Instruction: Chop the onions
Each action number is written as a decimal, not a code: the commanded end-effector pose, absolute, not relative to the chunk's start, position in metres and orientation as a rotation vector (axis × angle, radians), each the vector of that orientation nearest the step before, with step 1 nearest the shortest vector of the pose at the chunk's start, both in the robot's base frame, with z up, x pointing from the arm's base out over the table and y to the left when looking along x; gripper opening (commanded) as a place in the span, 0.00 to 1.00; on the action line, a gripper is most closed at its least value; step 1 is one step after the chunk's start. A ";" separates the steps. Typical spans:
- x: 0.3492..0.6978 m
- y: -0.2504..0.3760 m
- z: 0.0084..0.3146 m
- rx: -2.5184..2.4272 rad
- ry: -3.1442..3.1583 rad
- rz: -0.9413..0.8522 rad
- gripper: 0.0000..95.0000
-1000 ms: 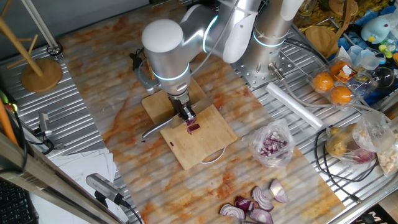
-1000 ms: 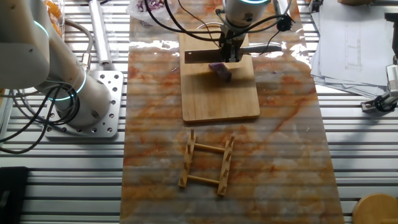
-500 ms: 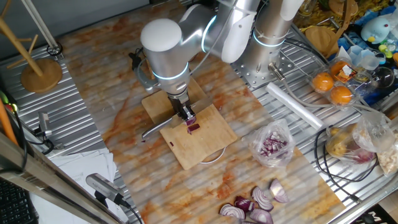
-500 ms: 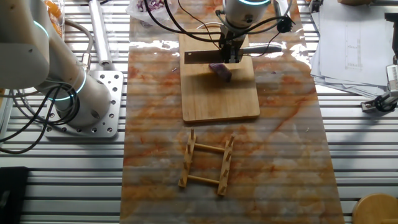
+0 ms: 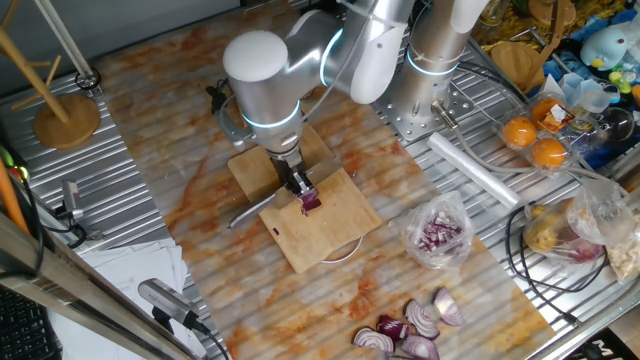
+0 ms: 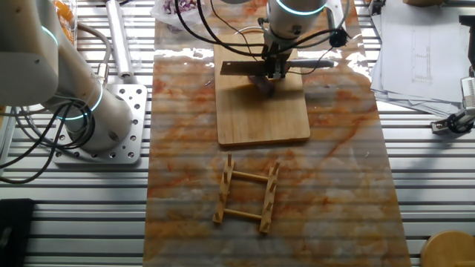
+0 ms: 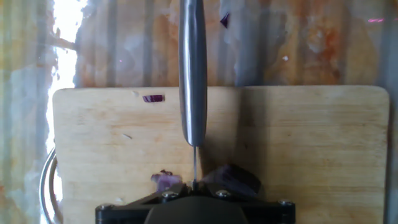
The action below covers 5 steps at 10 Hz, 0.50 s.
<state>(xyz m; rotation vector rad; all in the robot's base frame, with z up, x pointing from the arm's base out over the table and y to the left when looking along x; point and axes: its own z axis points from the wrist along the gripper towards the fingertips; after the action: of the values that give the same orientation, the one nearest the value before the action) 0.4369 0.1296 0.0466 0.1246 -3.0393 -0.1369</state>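
My gripper [image 5: 299, 184] is shut on a steel knife [image 5: 246, 210] over the wooden board [image 5: 325, 238]. The small red-purple onion wedge [image 5: 312, 202] lies on the board right under the fingers. In the other fixed view the knife blade [image 6: 243, 68] lies across the board's far end [image 6: 260, 119], with the onion [image 6: 266, 84] just under the gripper [image 6: 276, 67]. In the hand view the knife [image 7: 193, 74] runs straight ahead, edge-on. Purple onion pieces sit on either side of the blade [image 7: 165, 180] [image 7: 235, 177]. A small bit [image 7: 153, 98] lies further along the board [image 7: 311, 143].
A clear bag of purple bits [image 5: 438, 232] lies right of the board, and bigger red onion wedges [image 5: 412, 326] lie near the front. A wooden rack [image 6: 249, 194] stands beyond the board's other end. Oranges [image 5: 535, 140] and clutter sit at the right, and a second arm's base [image 6: 100, 111] is nearby.
The gripper and knife have shifted slightly over the onion wedge. In the other fixed view the wedge is now more covered by the gripper.
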 end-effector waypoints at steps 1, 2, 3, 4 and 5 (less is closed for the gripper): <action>0.438 0.132 0.040 0.127 -3.037 -0.131 0.00; 0.436 0.132 0.039 0.139 -3.037 -0.112 0.00; 0.434 0.132 0.036 0.139 -3.048 -0.115 0.00; 0.434 0.132 0.033 0.145 -3.052 -0.115 0.00; 0.434 0.131 0.033 0.149 -3.049 -0.105 0.00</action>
<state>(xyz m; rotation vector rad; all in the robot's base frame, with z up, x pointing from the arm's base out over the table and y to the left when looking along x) 0.4331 0.1309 0.0461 0.1538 -3.0605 -0.1137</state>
